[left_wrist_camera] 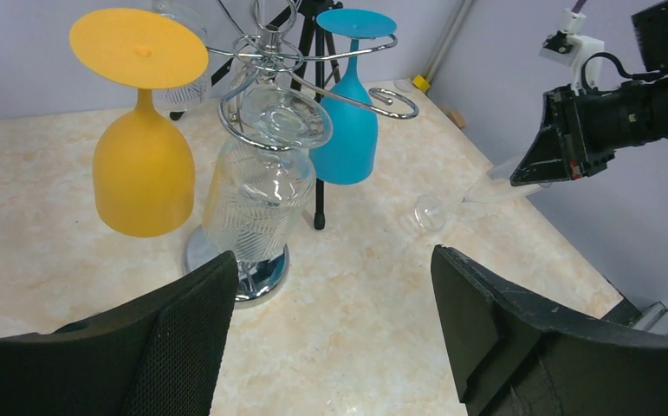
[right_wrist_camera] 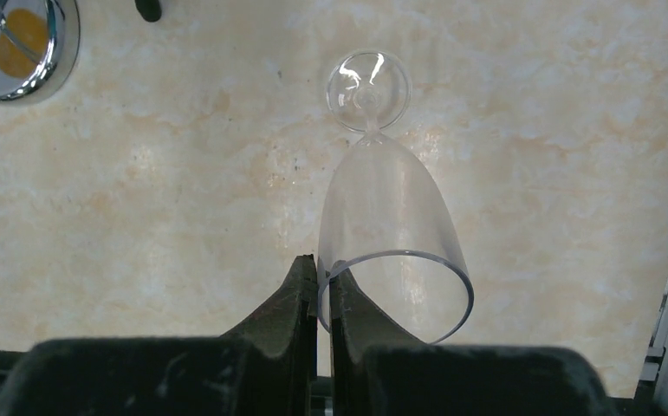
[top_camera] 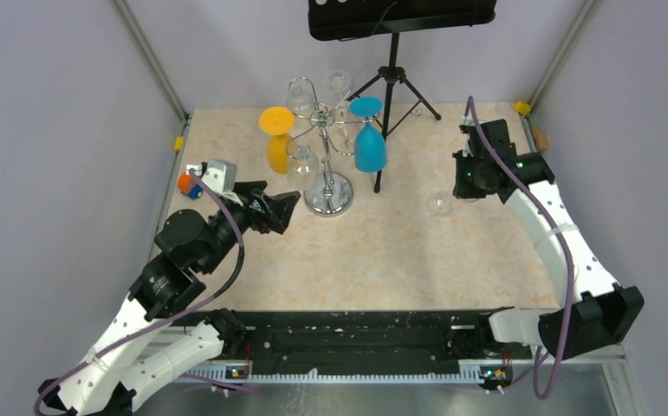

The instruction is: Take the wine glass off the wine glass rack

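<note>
One clear wine glass (right_wrist_camera: 391,217) is off the wine glass rack (top_camera: 326,121) and well apart from it, rim pinched in my right gripper (right_wrist_camera: 324,286); my left gripper (left_wrist_camera: 332,264) gapes wide and empty, so I judge only the set-down remains.

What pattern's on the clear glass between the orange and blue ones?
Etched leafy ribbing on the clear glass; best in left wrist view.

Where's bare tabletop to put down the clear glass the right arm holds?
Free: wide near strip of table between the wine glass rack and the arm bases, and the patch between rack and right gripper, shut on the clear wine glass. Crowded around the rack: orange glass, blue glass, black tripod, left gripper front-left.
</note>
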You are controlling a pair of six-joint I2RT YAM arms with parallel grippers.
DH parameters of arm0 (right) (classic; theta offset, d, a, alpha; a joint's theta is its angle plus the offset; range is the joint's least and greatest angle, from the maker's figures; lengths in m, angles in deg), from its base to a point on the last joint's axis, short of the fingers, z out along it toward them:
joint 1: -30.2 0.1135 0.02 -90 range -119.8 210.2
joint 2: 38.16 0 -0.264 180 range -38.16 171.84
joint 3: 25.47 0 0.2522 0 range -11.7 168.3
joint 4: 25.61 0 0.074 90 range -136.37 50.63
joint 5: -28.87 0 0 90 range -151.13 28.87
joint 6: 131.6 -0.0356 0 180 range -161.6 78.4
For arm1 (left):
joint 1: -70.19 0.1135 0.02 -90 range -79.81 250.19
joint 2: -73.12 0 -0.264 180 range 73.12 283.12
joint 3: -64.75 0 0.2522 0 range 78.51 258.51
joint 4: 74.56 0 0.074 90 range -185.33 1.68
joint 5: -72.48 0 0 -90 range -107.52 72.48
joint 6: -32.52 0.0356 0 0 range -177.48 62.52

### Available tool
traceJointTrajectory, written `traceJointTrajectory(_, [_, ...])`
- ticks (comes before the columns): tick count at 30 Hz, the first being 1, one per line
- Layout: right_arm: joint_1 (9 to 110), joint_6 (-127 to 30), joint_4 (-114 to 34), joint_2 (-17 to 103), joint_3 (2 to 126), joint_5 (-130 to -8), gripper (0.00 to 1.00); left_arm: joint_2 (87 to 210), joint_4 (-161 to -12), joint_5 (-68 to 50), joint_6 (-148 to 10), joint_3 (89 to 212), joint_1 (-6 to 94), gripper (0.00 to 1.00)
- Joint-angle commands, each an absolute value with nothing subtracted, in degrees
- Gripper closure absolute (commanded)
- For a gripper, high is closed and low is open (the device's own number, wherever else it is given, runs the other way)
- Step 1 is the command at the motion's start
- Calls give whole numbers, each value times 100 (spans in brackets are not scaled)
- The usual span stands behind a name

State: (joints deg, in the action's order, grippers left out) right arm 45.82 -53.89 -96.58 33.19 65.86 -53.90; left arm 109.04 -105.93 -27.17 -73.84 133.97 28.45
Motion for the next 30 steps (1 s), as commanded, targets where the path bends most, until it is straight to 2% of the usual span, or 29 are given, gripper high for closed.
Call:
traceJointTrajectory(1, [4553, -5010, -9632, 3620, 7082, -5680, 100, 10827, -10269, -2622, -7307, 13318, 2826, 15])
traceJointTrajectory(10, [4550, -4797, -10037, 4380, 7767, -5505, 100, 10764, -10360, -2650, -7156, 13292, 2826, 15])
traceJointTrajectory(19, [4553, -4683, -10064, 5037, 8143, -6008, 100, 10749, -10363, -2578, -7084, 13285, 2826, 15])
traceJointTrajectory(30, [4672, -4711, -10236, 5619, 8612, -5981, 100, 10790, -10581, -2494, -6781, 13202, 2826, 14])
